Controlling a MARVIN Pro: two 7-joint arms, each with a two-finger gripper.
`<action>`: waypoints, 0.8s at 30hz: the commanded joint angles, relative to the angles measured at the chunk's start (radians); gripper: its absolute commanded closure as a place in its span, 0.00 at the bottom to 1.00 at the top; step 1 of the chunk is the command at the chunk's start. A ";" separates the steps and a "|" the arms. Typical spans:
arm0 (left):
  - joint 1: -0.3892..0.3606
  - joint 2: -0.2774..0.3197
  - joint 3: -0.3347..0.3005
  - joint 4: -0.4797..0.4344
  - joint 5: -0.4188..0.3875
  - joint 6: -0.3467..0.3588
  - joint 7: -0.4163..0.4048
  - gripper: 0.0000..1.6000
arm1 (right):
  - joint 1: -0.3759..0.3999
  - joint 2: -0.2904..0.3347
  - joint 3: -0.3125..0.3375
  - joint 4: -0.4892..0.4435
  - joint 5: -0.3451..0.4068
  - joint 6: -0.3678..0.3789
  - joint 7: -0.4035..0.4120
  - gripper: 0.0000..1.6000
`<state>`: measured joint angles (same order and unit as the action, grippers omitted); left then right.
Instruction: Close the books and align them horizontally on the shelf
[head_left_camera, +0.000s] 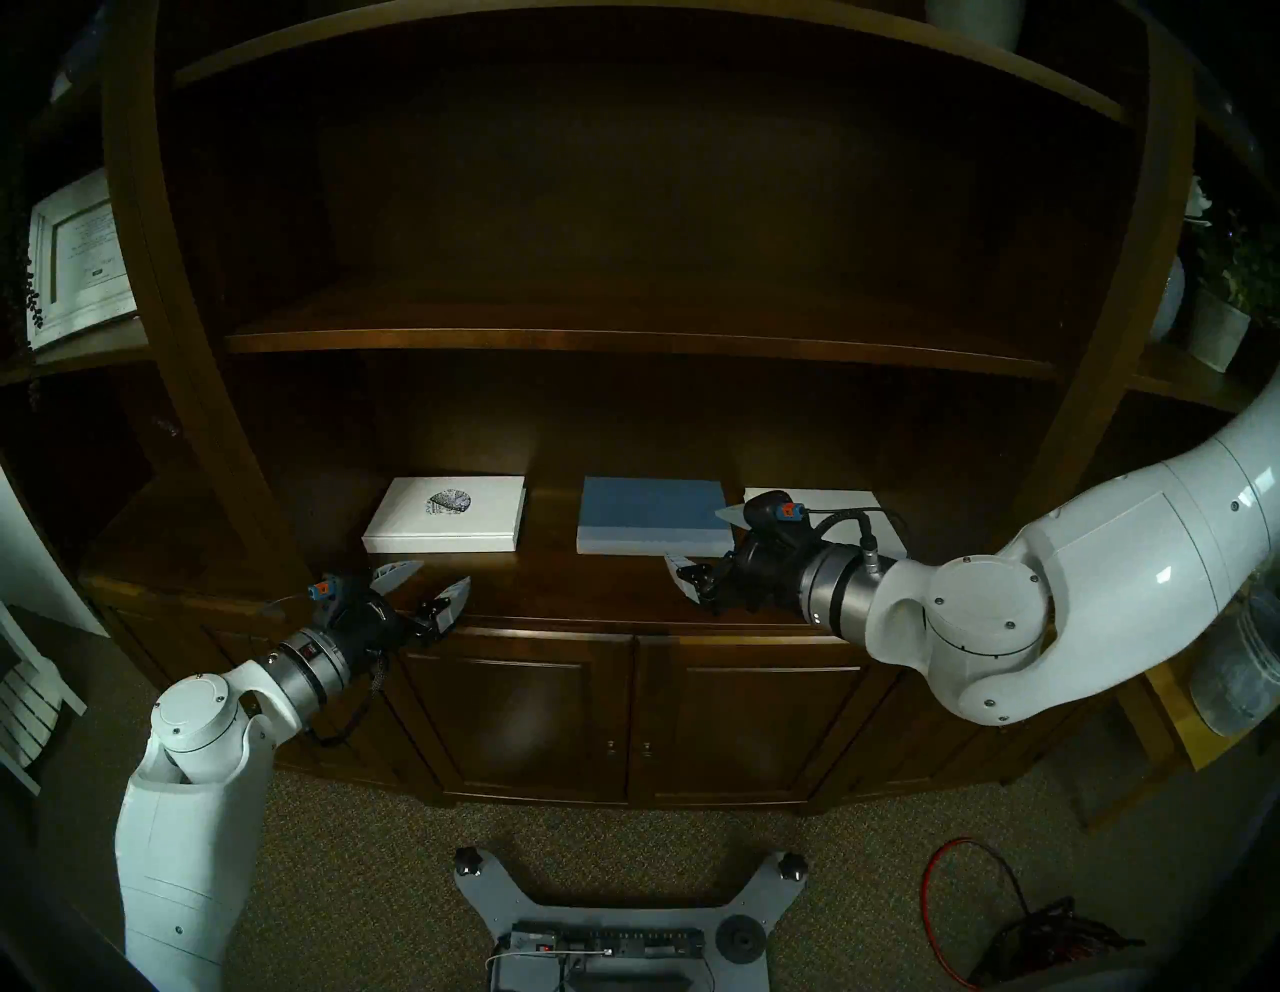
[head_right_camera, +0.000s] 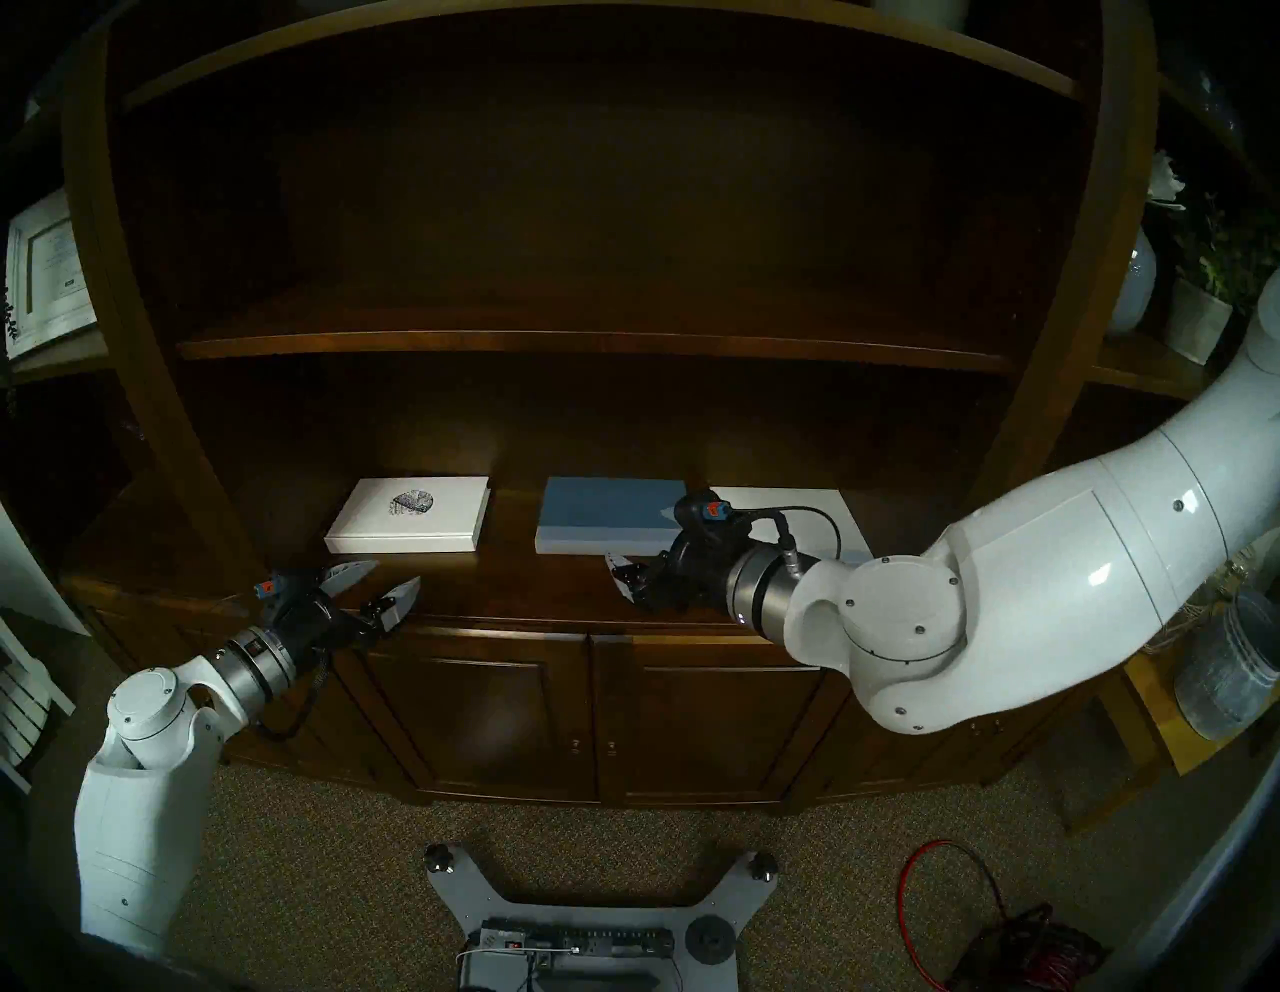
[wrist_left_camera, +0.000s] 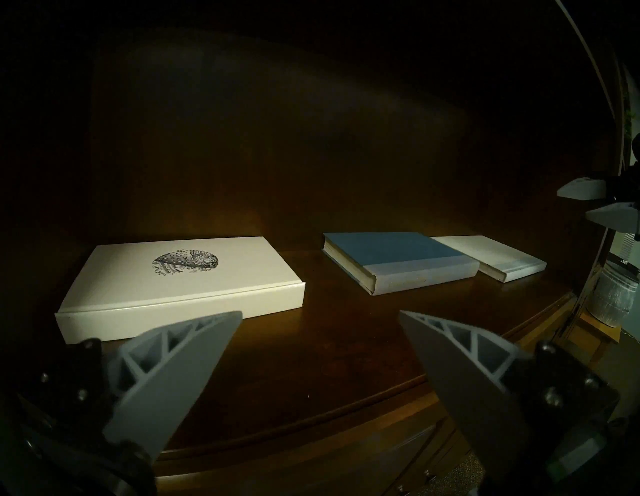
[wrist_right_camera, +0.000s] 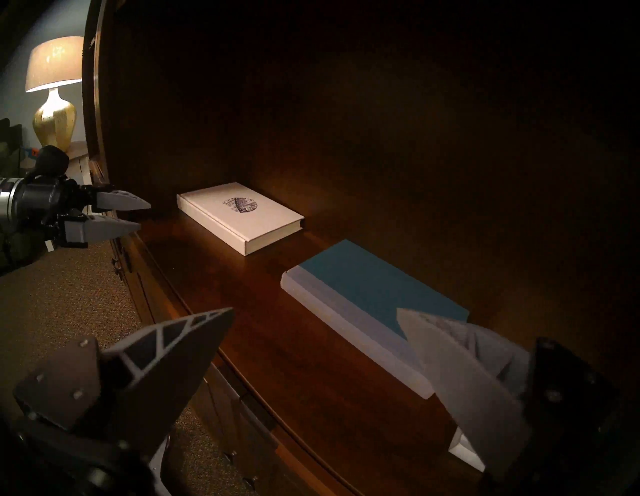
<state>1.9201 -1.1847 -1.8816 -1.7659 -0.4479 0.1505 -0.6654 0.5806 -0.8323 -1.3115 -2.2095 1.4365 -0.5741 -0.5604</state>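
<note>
All three books lie shut and flat on the shelf (head_left_camera: 609, 596), in a row left to right, spines facing us: emblem book (head_left_camera: 447, 514) on the left, blue book (head_left_camera: 651, 516) mid, plain white book (wrist_left_camera: 491, 257) on the right, partly hidden behind our right arm in the head views.

Right gripper (head_left_camera: 699, 547) is wide open, holding nothing. It hangs w/ one finger over the blue book's right front corner and the other out past the shelf's front edge. So the blue book lies just left of and behind it; the plain white book sits under and behind the wrist. Long axes of all three run roughly along the shelf, though in the left wrist view the blue one and the plain white one look a bit skewed vs the emblem book. Fisheye may add to that, so we can't be sure.

Left gripper (head_left_camera: 426, 587) is also open and empty, near the shelf's front edge, just in front of the emblem book, not touching.

Our guess: closing is done, and what's left is squaring up. The right arm is nearer the blue and plain white books, the left nearer the emblem book.
</note>
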 joint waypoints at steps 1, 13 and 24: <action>-0.024 -0.005 -0.007 -0.032 -0.007 -0.006 0.009 0.00 | 0.053 0.023 0.007 -0.005 -0.068 -0.037 -0.048 0.00; 0.000 -0.124 0.045 -0.195 0.128 0.066 0.246 0.00 | 0.050 0.025 0.005 -0.009 -0.091 -0.038 -0.070 0.00; -0.046 -0.202 0.109 -0.221 0.263 0.238 0.445 0.00 | 0.047 0.028 0.004 -0.012 -0.115 -0.042 -0.091 0.00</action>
<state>1.9289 -1.3406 -1.7864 -1.9532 -0.2076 0.3258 -0.3105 0.6021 -0.8145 -1.3212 -2.2226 1.3438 -0.5987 -0.6366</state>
